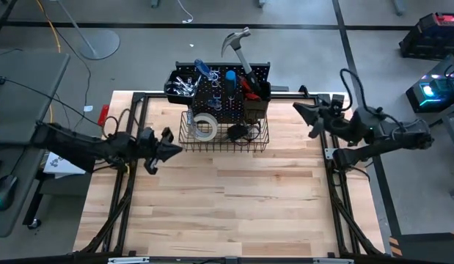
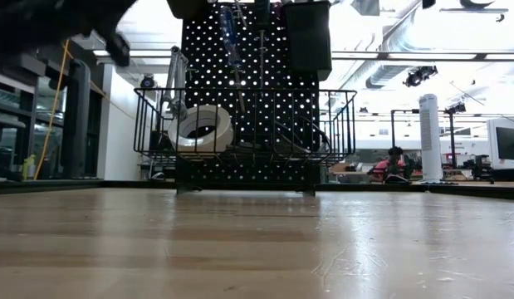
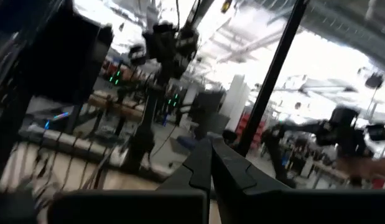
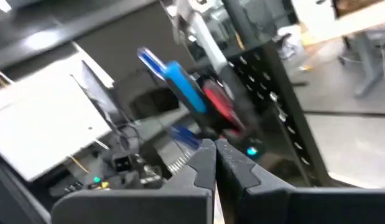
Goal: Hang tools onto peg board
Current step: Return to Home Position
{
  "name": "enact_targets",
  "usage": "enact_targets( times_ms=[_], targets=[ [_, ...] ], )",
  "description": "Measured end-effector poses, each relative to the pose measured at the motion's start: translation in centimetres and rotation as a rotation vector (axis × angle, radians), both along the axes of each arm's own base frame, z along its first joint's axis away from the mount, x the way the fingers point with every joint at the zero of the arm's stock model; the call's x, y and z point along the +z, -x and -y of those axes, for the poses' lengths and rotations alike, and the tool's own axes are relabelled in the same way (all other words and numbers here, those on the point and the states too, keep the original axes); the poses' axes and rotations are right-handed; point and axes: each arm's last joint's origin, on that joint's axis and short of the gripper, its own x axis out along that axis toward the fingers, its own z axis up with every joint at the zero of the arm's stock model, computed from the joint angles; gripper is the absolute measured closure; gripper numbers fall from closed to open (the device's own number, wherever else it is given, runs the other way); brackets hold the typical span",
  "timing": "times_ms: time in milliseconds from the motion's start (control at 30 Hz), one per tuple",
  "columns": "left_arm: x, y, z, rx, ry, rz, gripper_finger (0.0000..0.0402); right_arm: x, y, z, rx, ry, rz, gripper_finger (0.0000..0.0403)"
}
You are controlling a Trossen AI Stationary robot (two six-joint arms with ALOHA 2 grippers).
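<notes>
A: Peg board (image 1: pixel 225 92) stands upper centre of the high view, tools already on it. Risk?

B: You could knock the hammer (image 1: pixel 239 45) loose when retracting; it sits high.

A: Containers?

B: Wire basket (image 1: pixel 188 138) holds the tape roll (image 1: pixel 204 126); left bin (image 1: pixel 170 89) holds wrenches (image 1: pixel 185 84). Left gripper (image 1: pixel 166 139) and right gripper (image 1: pixel 306 116) are both closed, empty.
</notes>
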Motion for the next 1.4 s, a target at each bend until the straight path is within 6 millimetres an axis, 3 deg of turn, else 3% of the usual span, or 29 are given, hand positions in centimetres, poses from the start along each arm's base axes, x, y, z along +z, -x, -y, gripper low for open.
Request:
enact_targets(
  times_ms=[133,300,500,600,767,933,1133,1400],
  targets=[
    [-2.8,1.4,-0.3,0.026,-0.03,-0.023,0.0401,-0.6,0.1,-0.4,0.011,-0.006,-0.061,0.0403],
    [-3.4,1.6,-0.9,0.084,-0.15,-0.099,0.0401,-1.6,0.4,-0.9,0.034,-0.008,-0.158,0.0403],
    [-3.3,1.7,-1.5,0.102,-0.052,-0.1,0.0401,-2.3,1.8,-1.6,0.155,-0.085,-0.197,0.0403],
    [-3.4,1.7,-1.5,0.101,-0.05,-0.112,0.0401,-3.0,1.5,-1.9,0.2,-0.067,-0.17,0.0403],
    [-2.3,1.6,-1.6,0.122,-0.044,-0.076,0.0401,-7.9,-1.0,-1.0,0.262,0.018,-0.024,0.0403],
    [-1.9,1.6,-1.6,0.127,-0.041,-0.052,0.0401,-12.0,-1.2,1.6,0.229,0.174,0.134,0.0403],
    [-2.2,1.5,-1.6,0.127,-0.042,-0.081,0.0401,-15.4,-0.6,4.2,0.329,0.192,0.067,0.0403],
    [-2.3,1.9,-1.6,0.128,-0.043,-0.097,0.0401,-19.8,0.2,4.6,0.34,0.217,-0.1,0.0403]
  ],
)
